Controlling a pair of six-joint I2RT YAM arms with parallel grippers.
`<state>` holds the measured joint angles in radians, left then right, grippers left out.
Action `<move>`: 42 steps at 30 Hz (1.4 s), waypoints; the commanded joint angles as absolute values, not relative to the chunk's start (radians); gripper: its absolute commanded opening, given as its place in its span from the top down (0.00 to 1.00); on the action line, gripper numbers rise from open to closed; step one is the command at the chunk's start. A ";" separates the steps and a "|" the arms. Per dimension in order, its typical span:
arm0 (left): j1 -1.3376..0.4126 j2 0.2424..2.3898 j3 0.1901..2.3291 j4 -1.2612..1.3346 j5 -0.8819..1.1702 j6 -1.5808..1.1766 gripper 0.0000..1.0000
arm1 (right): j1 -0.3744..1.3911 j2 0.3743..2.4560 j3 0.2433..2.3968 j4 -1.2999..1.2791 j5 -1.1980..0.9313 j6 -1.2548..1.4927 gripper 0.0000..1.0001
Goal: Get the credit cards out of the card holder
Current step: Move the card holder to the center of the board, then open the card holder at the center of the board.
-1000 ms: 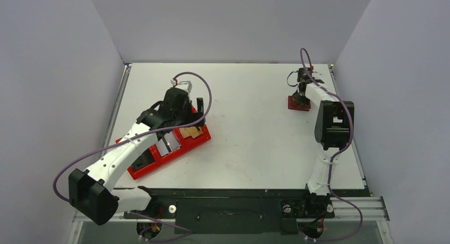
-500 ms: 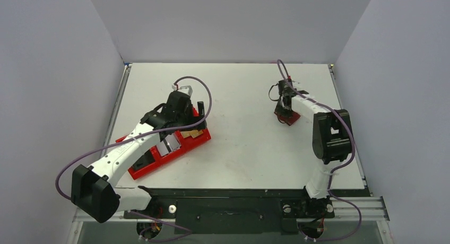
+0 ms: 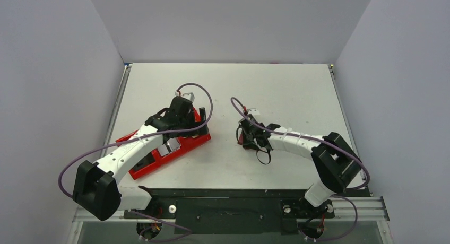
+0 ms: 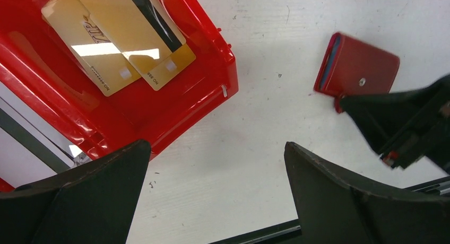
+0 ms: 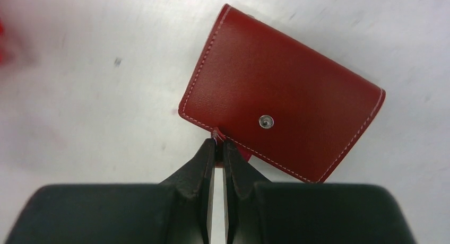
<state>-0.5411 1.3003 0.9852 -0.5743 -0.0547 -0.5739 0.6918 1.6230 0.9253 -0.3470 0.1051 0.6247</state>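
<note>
The card holder (image 5: 281, 95) is a dark red folded wallet with a silver snap, closed, low over the white table. My right gripper (image 5: 218, 143) is shut on its short strap tab at the near edge. In the top view that gripper (image 3: 245, 136) and the card holder (image 3: 240, 140) are mid-table, just right of the tray. The left wrist view shows the card holder (image 4: 358, 69) with a blue-grey sleeve edge. Tan-gold credit cards (image 4: 119, 40) lie overlapped in the red tray (image 4: 212, 74). My left gripper (image 4: 216, 148) hangs open beside the tray's corner, holding nothing.
The bright red compartment tray (image 3: 188, 146) lies slanted at the left, with a silver-grey card (image 3: 171, 145) in a middle compartment. My left arm crosses over it. The right arm stretches low across the near right of the table. Walls close in on three sides.
The right arm has swung from the far right of the table to the middle, bringing the card holder by its tab close to the tray. The left arm has shifted only slightly.
</note>
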 commanded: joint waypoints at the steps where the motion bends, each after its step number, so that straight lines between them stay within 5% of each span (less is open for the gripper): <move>1: -0.537 1.312 0.976 -0.515 -0.036 -0.588 0.02 | 0.815 1.501 0.814 -0.277 0.151 0.723 1.00; 9: -0.593 1.397 0.994 -0.471 -0.012 -0.604 0.00 | 0.908 1.207 0.559 -0.377 0.343 0.892 1.00; 23: -0.799 1.762 1.205 -0.377 -0.003 -0.659 0.49 | 0.869 0.959 0.486 -0.466 0.570 1.040 1.00; 42: -0.837 1.831 1.175 -0.262 0.072 -0.730 0.48 | 0.710 0.984 0.657 -0.493 0.505 0.833 1.00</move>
<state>-0.8295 1.8355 1.1690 -0.3225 0.0521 -0.7097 0.7483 0.9630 0.6224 -0.4870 0.5045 0.8585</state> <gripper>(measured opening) 0.514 0.034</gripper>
